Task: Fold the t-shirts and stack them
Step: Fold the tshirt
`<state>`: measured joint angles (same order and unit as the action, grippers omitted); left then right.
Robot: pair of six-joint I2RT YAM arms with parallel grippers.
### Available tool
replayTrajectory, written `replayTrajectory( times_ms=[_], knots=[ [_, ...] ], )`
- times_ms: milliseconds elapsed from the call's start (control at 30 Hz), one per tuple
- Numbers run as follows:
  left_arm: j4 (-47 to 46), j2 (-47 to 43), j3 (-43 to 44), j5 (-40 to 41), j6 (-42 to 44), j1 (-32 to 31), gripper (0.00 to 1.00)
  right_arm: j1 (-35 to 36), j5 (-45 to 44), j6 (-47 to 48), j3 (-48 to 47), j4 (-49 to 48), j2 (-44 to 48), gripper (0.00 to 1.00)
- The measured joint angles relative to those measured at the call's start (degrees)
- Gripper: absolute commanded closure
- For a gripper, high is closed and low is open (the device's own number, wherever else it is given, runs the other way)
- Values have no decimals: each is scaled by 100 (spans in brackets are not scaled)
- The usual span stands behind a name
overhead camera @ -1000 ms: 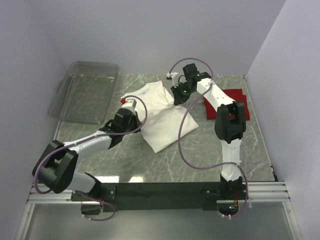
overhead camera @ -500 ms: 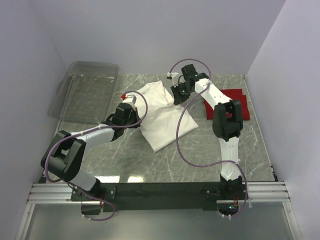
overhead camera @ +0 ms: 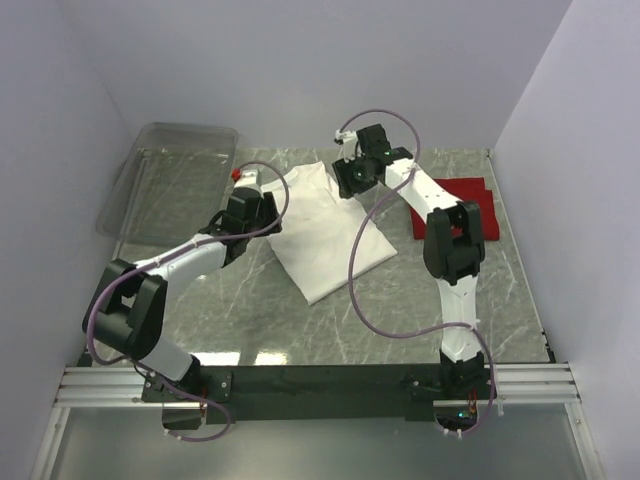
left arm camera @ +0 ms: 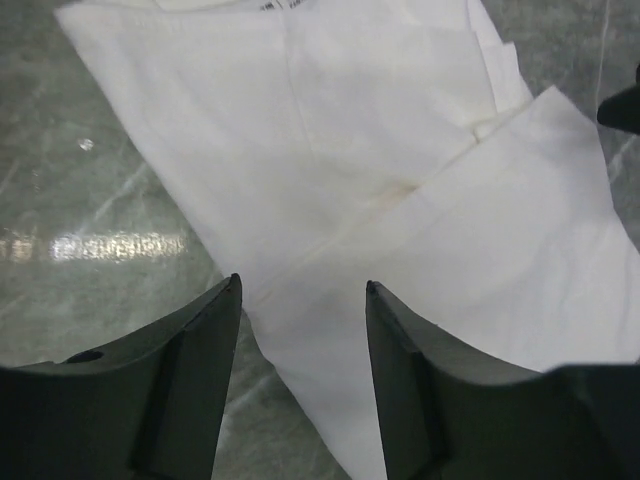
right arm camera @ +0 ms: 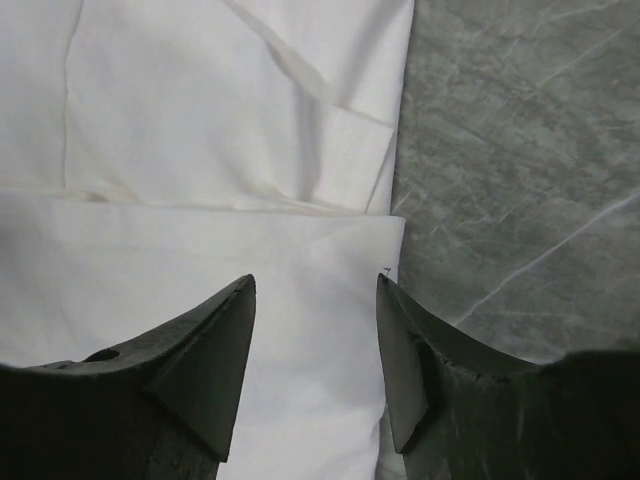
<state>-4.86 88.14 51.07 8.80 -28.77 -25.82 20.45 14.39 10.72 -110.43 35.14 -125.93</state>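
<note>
Nearest me, a broad band of bare grey marbled counter [overhead camera: 400, 310] is showing on the near side of the white t-shirt [overhead camera: 325, 240], giving both arms room there. The white t-shirt is lying about mid-counter, partly folded into a tilted oblong. Its near corner is pointing toward the arm bases and its long edges are running diagonally.

The left arm [overhead camera: 185, 262] is reaching in from the shirt's left. The left jaws are hanging over the shirt's left edge, standing wide apart and gripping nothing. Through the left wrist camera I am seeing overlapping cloth layers below the gap and bare counter running along the left of the hem.

Right of the shirt, a strip of counter is separating it from the red t-shirt [overhead camera: 478, 195]. That one is lying flat as a rectangle, well apart from the white one and partly covered by the right arm [overhead camera: 455, 240].

The right arm is bending over toward the shirt's far right corner. The right jaws are hovering there, parted and empty, with a folded sleeve and the shirt's right edge under them and open counter just past that edge.

Far and left of the shirt, apart from it, a clear plastic bin [overhead camera: 170, 185] is sitting.
</note>
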Motion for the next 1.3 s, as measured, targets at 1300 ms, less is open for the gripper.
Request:
replayTrajectory(
  times_ms=[1300],
  knots=[
    [793,-151,-728,675,1502,-3491,38,-1342,2365,7742,4903,1237,3630,32]
  ],
)
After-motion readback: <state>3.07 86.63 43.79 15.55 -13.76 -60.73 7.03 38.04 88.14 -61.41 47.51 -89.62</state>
